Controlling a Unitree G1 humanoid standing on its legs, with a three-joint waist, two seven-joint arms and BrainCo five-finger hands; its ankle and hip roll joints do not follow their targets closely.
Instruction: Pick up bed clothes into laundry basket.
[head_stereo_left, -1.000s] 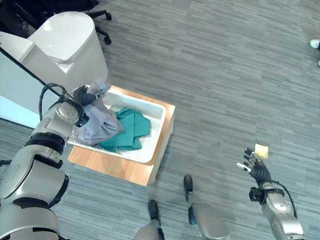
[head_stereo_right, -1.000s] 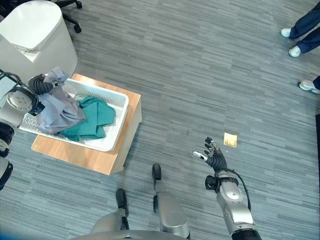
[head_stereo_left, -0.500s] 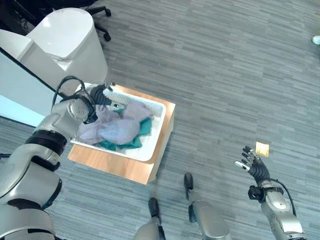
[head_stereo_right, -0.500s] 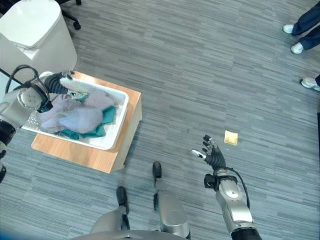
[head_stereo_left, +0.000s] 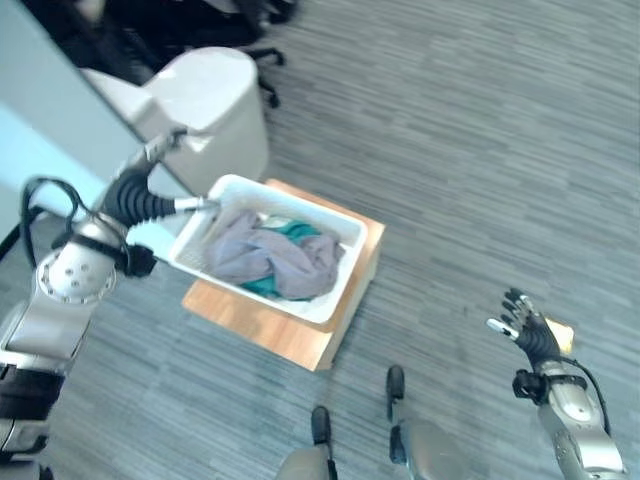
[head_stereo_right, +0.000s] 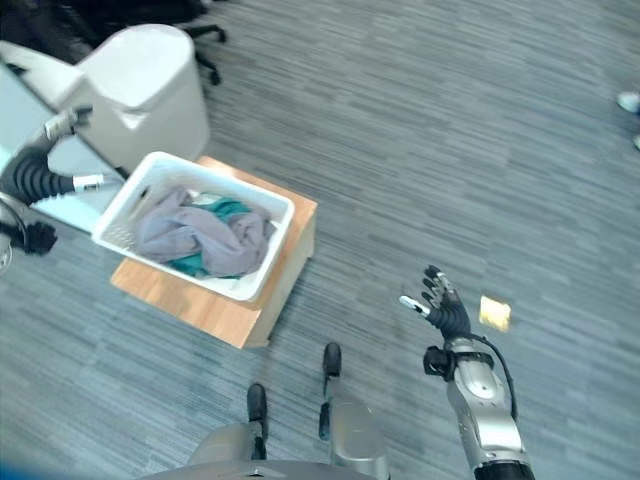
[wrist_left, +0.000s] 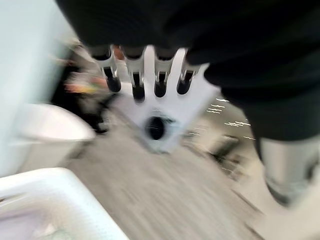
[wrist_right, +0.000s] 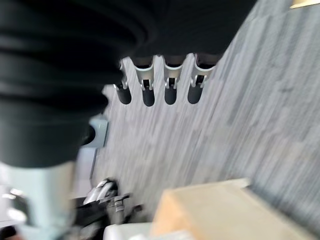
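A white laundry basket (head_stereo_left: 340, 289) stands on a low wooden platform (head_stereo_left: 280, 338). In it a grey cloth (head_stereo_left: 268, 260) lies crumpled over a teal cloth (head_stereo_left: 296, 231). My left hand (head_stereo_left: 140, 195) hovers just outside the basket's far left corner, fingers (wrist_left: 137, 80) straight and holding nothing; one silver fingertip reaches close to the rim (wrist_left: 60, 190). My right hand (head_stereo_right: 441, 307) is raised over the floor at the lower right, well away from the basket, fingers (wrist_right: 160, 85) spread and empty.
A tall white bin (head_stereo_left: 205, 105) stands right behind the basket, with an office chair's base (head_stereo_left: 265, 62) beyond it. A small yellow square (head_stereo_right: 493, 312) lies on the grey carpet beside my right hand. A person's shoe (head_stereo_right: 630, 100) shows at the right edge.
My left hand has let go of the grey cloth, which now lies in the basket, and has drawn back to the basket's left. The camera has shifted. The right hand stays raised.
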